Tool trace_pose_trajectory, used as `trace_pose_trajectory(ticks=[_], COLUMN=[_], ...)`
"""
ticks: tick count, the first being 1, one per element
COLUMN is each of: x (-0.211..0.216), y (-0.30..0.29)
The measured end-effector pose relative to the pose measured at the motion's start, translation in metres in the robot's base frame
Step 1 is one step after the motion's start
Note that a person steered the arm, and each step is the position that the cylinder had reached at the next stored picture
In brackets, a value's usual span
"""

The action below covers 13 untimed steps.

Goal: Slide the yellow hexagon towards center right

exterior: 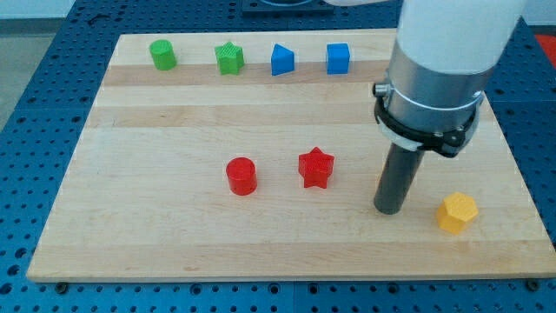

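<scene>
The yellow hexagon (457,212) lies on the wooden board (174,235) near the view's bottom right corner. My tip (388,209) rests on the board just to the view's left of the hexagon, a short gap apart from it. A red star (315,168) sits to the view's left of my tip, and a red cylinder (241,176) lies further left.
Along the view's top edge of the board stand a green cylinder (162,55), a green star (229,59), a blue triangular block (282,60) and a blue cube (338,58). The arm's white and grey body (434,69) covers the top right. The board's right edge is close to the hexagon.
</scene>
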State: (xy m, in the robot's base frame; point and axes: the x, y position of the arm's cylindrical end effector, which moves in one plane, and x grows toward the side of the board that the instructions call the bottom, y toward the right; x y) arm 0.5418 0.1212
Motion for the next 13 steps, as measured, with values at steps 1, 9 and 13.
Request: trace_pose_trajectory(ticks=[1,9,13], x=[-0.003,0.056,0.04], y=[0.013,0.096,0.036])
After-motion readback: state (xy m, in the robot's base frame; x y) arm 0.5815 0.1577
